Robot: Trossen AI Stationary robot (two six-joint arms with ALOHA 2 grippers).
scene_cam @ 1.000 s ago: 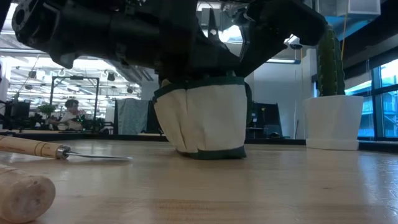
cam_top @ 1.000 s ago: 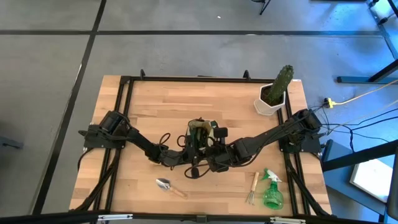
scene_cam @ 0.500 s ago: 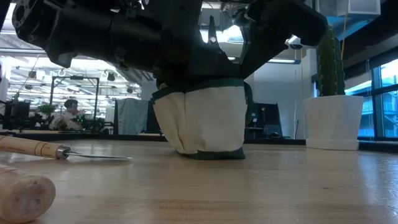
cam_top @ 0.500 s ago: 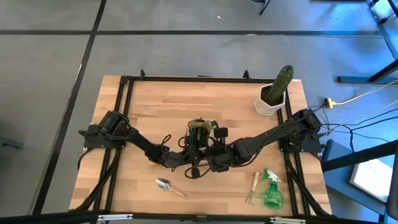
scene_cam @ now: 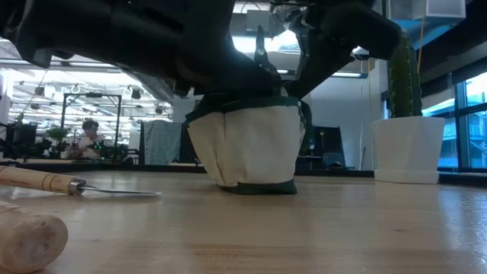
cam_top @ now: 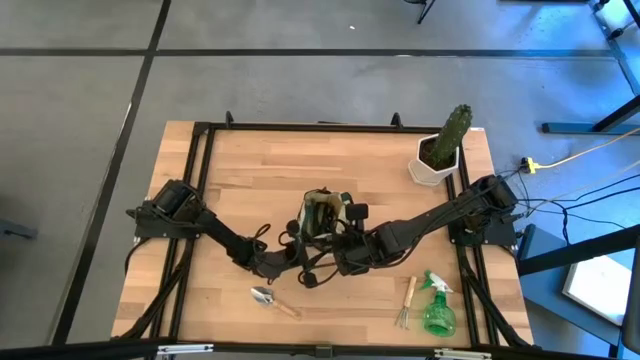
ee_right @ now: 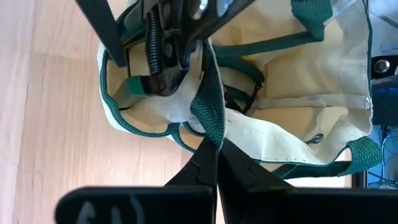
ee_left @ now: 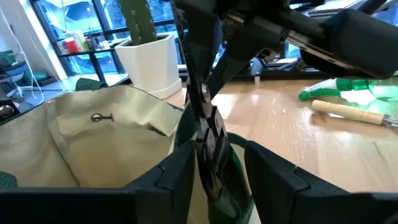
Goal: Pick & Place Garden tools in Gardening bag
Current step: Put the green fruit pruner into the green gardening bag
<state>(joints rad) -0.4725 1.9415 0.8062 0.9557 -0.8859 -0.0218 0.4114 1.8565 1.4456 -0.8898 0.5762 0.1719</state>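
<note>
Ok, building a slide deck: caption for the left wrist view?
Left claw opens at the rim of the open bag, cactus pot behind.

Wooden butcher-block table (cam_top: 260, 170) in a black metal frame (cam_top: 200, 130), standing on a grey floor (cam_top: 80, 120) crossed by dark seams. Beyond the table, seen level: an open workroom with ceiling lights (scene_cam: 30, 76), a seated person (scene_cam: 90, 141) at far benches, and tall windows (scene_cam: 466, 125) — cables (cam_top: 570, 195) trail off the table's right side.
</note>
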